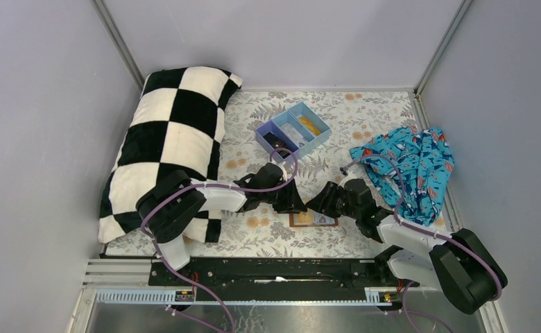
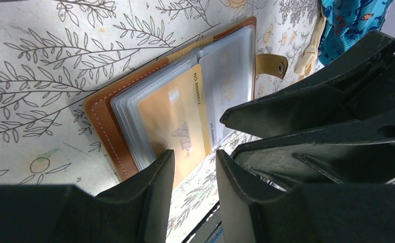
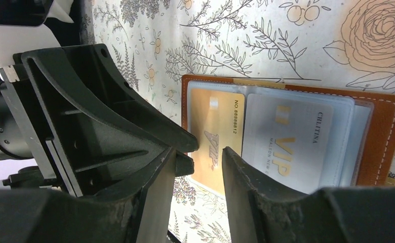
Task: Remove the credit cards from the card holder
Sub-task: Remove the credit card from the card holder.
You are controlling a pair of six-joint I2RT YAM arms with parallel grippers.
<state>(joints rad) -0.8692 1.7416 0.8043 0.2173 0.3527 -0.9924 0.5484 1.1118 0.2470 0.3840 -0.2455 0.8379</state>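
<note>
The card holder (image 1: 313, 220) lies open on the floral cloth between both grippers. Its tan leather edge (image 2: 109, 126) frames clear sleeves. A yellow-gold card (image 2: 175, 124) lies in its sleeve, within the holder's near edge. A pale blue-grey VIP card (image 3: 286, 142) sits in the sleeve beside it. My left gripper (image 2: 193, 169) is open just over the gold card's near end. My right gripper (image 3: 198, 164) is open and faces it over the same card (image 3: 215, 126). The two grippers (image 1: 297, 201) (image 1: 318, 202) nearly touch. Neither holds anything.
A blue three-compartment tray (image 1: 293, 132) stands behind the grippers, with a yellow item in one compartment. A black-and-white checked pillow (image 1: 170, 139) lies at the left. A crumpled blue patterned cloth (image 1: 410, 163) lies at the right. The holder's snap tab (image 2: 271, 65) points to the right.
</note>
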